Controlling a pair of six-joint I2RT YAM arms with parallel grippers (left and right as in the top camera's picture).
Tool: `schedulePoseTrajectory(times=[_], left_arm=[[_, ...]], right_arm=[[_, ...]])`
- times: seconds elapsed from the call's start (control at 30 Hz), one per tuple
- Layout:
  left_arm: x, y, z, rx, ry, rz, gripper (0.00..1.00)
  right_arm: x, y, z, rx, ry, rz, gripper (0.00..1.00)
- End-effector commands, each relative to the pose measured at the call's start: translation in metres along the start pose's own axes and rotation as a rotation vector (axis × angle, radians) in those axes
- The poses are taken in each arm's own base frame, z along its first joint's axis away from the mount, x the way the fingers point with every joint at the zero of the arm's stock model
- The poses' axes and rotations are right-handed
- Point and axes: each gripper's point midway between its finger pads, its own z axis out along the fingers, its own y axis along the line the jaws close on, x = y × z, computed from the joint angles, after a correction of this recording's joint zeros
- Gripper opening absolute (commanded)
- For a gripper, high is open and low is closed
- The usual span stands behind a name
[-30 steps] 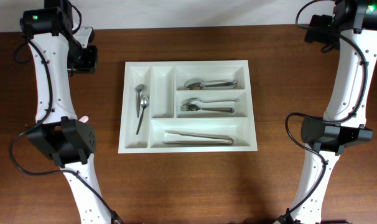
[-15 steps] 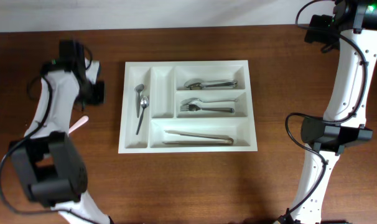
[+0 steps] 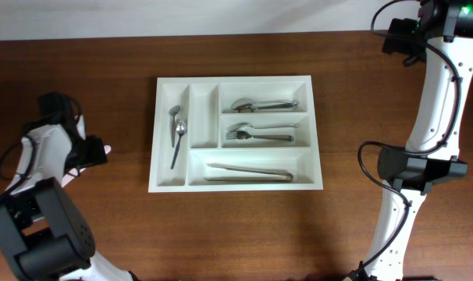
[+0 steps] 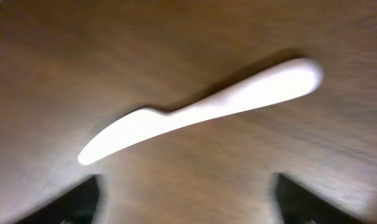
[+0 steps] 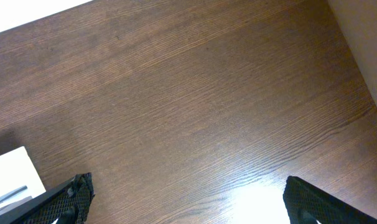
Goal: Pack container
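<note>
The container [image 3: 153,156], a large white cutlery tray, lies mid-table. Two spoons [image 3: 176,129] are in its left narrow slot. More spoons [image 3: 264,104], forks [image 3: 258,134] and a long utensil [image 3: 248,172] fill the wide compartments. A white plastic knife [image 4: 195,109] lies flat on the wood left of the tray, and both its ends show from above. My left gripper [image 4: 187,182] hangs open over it, its fingers below the knife in the wrist view, touching nothing. My right gripper [image 5: 187,182] is open over bare wood at the far right corner [image 3: 399,40].
The second narrow slot [image 3: 204,117] of the tray holds nothing. A corner of the tray [image 5: 11,171] shows at the left edge of the right wrist view. The pale wall [image 5: 369,37] borders the table's far edge. The right arm's base [image 3: 416,168] stands right of the tray.
The left arm has swung from the table's back toward the front along the left side and now covers most of the white knife. The knife, tray and right arm have not moved.
</note>
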Motion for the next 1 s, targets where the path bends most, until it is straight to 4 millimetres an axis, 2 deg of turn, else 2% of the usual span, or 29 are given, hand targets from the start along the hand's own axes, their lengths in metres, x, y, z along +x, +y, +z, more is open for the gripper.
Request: schedulePoseTrajectory(times=[0.0,0.13,0.27,0.4,0.6,0.87,0.97], left_arm=[[-0.003,0.022,-0.017,-0.048,-0.048,-0.053,0.99],[-0.015,0.020,-0.022,-0.031,-0.103,0.139,0.99],[-0.019,-0.002,-0.023,0.078,-0.141,0.382,0.99],[-0.013,-0.020,-0.026,0.177,-0.157,0.529,0.99],[-0.013,-0.056,-0.037,0.387,-0.220,0.518,0.99],[0.006,-0.104,-0.069,0.734,-0.237,0.492,0.99],[0.013,-0.112,-0.077,0.804,-0.227,0.479,1.00]], right_arm=[[-0.007,-0.004,-0.023,-0.014,-0.048,0.006,0.99],[-0.007,-0.004,-0.023,-0.014,-0.048,0.006,0.99],[-0.007,-0.004,-0.023,-0.014,-0.048,0.006,0.99],[-0.007,-0.004,-0.023,-0.014,-0.048,0.006,0.99],[-0.007,-0.004,-0.023,-0.014,-0.048,0.006,0.99],[-0.007,-0.004,-0.023,-0.014,-0.048,0.006,0.99],[-0.007,-0.004,-0.023,-0.014,-0.048,0.006,0.99]])
